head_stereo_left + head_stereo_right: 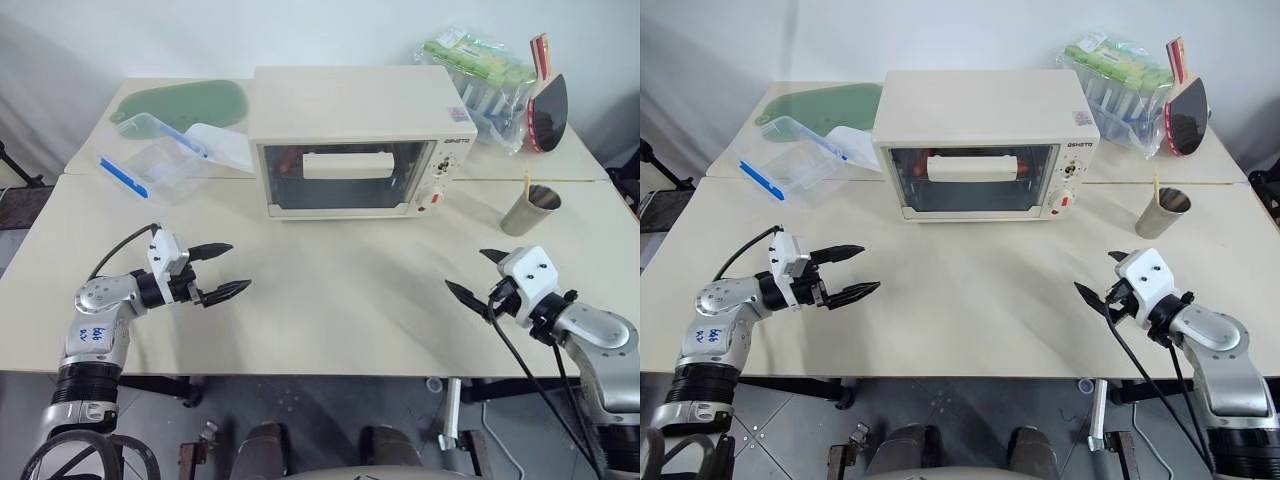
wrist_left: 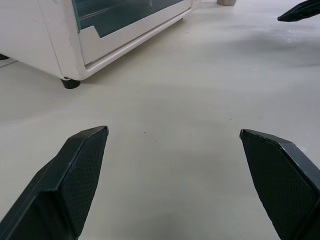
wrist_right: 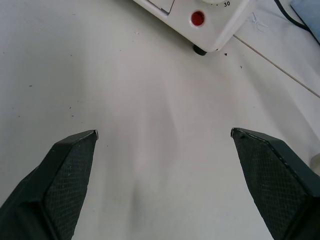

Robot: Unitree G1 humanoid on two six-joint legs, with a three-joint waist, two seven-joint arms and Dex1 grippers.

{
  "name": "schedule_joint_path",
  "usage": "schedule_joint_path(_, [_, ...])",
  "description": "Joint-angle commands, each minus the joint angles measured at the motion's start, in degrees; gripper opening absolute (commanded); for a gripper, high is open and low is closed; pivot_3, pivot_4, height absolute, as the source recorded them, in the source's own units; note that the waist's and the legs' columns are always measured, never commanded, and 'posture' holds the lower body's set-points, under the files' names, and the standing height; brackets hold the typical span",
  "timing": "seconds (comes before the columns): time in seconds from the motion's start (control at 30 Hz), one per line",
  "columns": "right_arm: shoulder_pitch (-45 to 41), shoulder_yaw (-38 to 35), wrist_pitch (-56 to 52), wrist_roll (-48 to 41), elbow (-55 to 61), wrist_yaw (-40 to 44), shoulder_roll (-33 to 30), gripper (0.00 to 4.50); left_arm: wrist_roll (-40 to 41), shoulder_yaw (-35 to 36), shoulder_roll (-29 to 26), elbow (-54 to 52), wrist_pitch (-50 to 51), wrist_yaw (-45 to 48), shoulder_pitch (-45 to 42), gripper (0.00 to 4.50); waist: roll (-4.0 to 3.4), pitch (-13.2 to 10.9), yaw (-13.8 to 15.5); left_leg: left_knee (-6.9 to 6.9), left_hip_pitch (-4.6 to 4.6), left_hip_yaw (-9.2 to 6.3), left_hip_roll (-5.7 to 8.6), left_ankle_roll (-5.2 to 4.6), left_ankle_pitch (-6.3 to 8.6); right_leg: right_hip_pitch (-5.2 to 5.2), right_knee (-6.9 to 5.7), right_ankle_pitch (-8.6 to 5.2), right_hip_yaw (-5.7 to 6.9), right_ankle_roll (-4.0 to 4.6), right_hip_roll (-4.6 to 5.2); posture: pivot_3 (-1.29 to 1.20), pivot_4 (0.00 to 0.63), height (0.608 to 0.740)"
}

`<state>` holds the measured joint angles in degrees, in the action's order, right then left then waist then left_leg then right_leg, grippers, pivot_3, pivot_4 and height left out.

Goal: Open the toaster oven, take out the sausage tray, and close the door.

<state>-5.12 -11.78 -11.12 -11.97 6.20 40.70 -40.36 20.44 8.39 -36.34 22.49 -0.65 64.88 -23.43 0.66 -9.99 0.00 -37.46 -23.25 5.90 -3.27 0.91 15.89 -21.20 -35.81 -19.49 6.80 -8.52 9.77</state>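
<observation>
Cream laminate table (image 1: pixel 330 300) carries the boxy cream-white toaster oven (image 1: pixel 350 135) at centre back, its glass-windowed door (image 1: pixel 345 178) with the wide bar handle shut. Sausage tray: red shapes behind the glass, can't tell more. Clear plastic box with blue trim (image 1: pixel 160 165) sits left of the oven, small metal cup (image 1: pixel 530 210) right. Left gripper (image 1: pixel 222 271) and right gripper (image 1: pixel 475 277) hover over bare tabletop, fingers spread wide, holding nothing.
</observation>
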Motion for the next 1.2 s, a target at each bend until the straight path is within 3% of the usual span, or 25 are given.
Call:
schedule_joint_path(0.03, [-0.8,-1.4,0.0,-0.6,3.1,0.6,-1.7,4.46,-0.8,0.7,-1.0,0.5,-1.1,-0.7,-0.5,4.5,0.0,0.0,0.0,0.0,0.0,0.03,-0.01,0.0,0.0,-0.03,-0.01,0.0,0.0,0.0,0.0,0.0,0.15,0.74])
schedule_joint_path(0.27, [-6.3,3.0,-8.7,-0.7,11.5,-0.7,-1.4,4.46,1.2,1.9,-1.0,-3.0,1.0,-2.1,0.6,4.5,0.0,0.0,-0.1,0.02,-0.01,0.2,-0.06,0.0,0.0,-0.21,-0.1,0.0,-0.13,0.0,-0.01,0.0,0.15,0.74])
schedule_joint_path(0.47, [-15.4,9.5,-16.0,-0.3,16.3,-4.3,3.4,4.46,3.4,3.2,-0.6,-6.2,5.0,-3.5,1.6,4.5,0.01,0.0,-0.2,0.06,-0.01,0.32,-0.19,0.05,0.03,-0.33,-0.11,0.0,-0.13,0.01,-0.1,0.0,0.15,0.74])
schedule_joint_path(0.57, [-24.2,15.5,-15.1,1.2,13.0,-4.5,8.2,4.46,4.9,3.6,-0.5,-8.5,7.4,-3.5,3.1,4.5,0.01,0.0,-0.3,0.01,-0.02,0.39,-0.2,0.04,0.06,-0.34,-0.1,0.0,-0.15,0.01,-0.1,0.0,0.15,0.74])
schedule_joint_path(0.83, [-35.9,16.9,-10.0,1.5,-4.2,0.9,9.8,4.46,7.5,4.8,0.6,-11.0,7.2,-2.2,4.0,4.5,0.07,0.0,-0.2,-0.16,-0.05,0.49,-0.27,0.02,0.15,-0.37,-0.15,0.01,-0.19,0.02,-0.15,0.0,0.15,0.74])
schedule_joint_path(1.0, [-40.3,17.7,-5.6,1.9,-11.2,4.7,9.9,4.46,9.0,5.2,1.0,-12.5,7.6,-2.3,4.3,4.5,0.07,0.0,-0.7,-0.08,-0.03,0.55,-0.32,0.03,0.15,-0.43,-0.16,0.01,-0.2,0.02,-0.16,0.0,0.15,0.74])
schedule_joint_path(1.2, [-41.6,16.1,-5.0,-0.9,-10.2,8.7,9.7,4.46,9.3,5.6,1.1,-13.7,8.0,-2.6,5.3,4.5,0.07,0.0,-1.5,-0.04,-0.03,0.58,-0.32,0.05,0.17,-0.44,-0.15,0.01,-0.2,0.02,-0.16,0.0,0.15,0.74])
